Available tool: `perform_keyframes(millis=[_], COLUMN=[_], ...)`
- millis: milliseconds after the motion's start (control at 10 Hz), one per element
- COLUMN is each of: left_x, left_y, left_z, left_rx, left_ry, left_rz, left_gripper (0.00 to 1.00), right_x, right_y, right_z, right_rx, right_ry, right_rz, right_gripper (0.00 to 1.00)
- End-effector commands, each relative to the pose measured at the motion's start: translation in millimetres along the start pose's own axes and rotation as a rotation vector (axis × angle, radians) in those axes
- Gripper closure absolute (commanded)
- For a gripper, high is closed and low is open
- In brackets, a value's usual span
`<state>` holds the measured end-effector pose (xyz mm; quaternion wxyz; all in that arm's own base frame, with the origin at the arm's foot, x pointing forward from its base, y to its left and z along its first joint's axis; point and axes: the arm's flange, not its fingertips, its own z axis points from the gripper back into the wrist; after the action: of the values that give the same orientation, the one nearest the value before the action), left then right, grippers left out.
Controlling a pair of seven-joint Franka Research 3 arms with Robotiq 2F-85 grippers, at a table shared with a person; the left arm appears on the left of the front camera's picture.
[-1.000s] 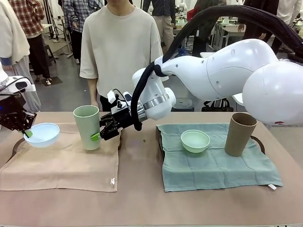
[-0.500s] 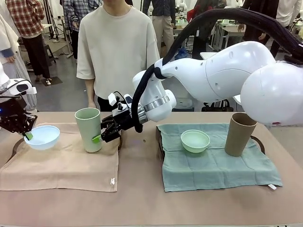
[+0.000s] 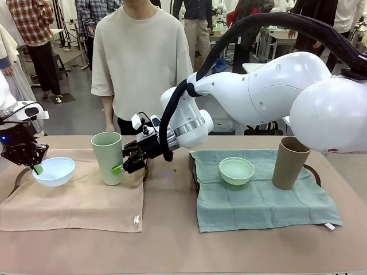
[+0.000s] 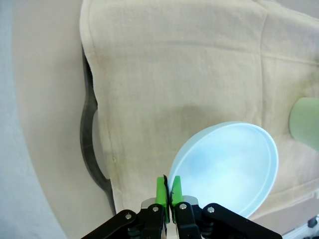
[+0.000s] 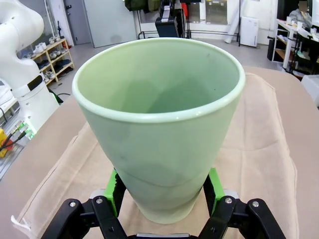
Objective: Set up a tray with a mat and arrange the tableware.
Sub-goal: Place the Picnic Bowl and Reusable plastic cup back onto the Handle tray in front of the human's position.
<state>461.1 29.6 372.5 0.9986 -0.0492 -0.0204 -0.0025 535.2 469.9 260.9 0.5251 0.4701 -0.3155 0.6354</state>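
On the left tray, my left gripper [image 3: 36, 168] is shut on the near rim of the pale blue bowl [image 3: 55, 171], which hangs low over the beige mat [image 3: 74, 200]. In the left wrist view its green pads [image 4: 161, 191] pinch the bowl [image 4: 227, 167] edge. My right gripper [image 3: 119, 167] reaches across the middle and is shut on the pale green cup [image 3: 107, 157], upright on the same mat. The right wrist view shows my right gripper [image 5: 163, 183] with a green pad on each side of the cup [image 5: 159, 119]. A mint green bowl [image 3: 236, 170] and a tan cup [image 3: 291, 162] stand on the teal mat [image 3: 258, 206].
A person in a beige shirt [image 3: 140, 57] stands at the far side, hands hanging down. The dark tray rim [image 4: 88, 144] shows beside the beige mat. The right tray's rim [image 3: 314, 170] shows behind the tan cup. Bare tabletop [image 3: 172, 246] lies along the near edge.
The left gripper has lowered the pale blue bowl towards the mat. The right gripper has barely moved the pale green cup.
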Motion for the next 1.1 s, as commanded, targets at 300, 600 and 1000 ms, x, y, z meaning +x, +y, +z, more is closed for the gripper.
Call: perform_keyframes(millis=[300,600,1000], left_x=[11.2,11.3,4.0], left_y=[1.9,2.1,6.2], left_z=[-21.2,-21.1,-10.1], left_rx=[-0.063,-0.063,-0.111], left_ry=[-0.078,-0.085,-0.085], left_rz=[-0.036,-0.039,-0.048], left_gripper=[0.96,0.41,0.03], right_x=[0.4,1.6,21.3], right_y=[-2.4,-1.6,14.2], right_z=[-0.3,-0.3,4.9], right_rx=[-0.007,0.024,0.078], right_ry=[0.027,0.000,0.052], right_rz=[0.001,0.000,-0.058], right_gripper=[0.21,0.00,0.00])
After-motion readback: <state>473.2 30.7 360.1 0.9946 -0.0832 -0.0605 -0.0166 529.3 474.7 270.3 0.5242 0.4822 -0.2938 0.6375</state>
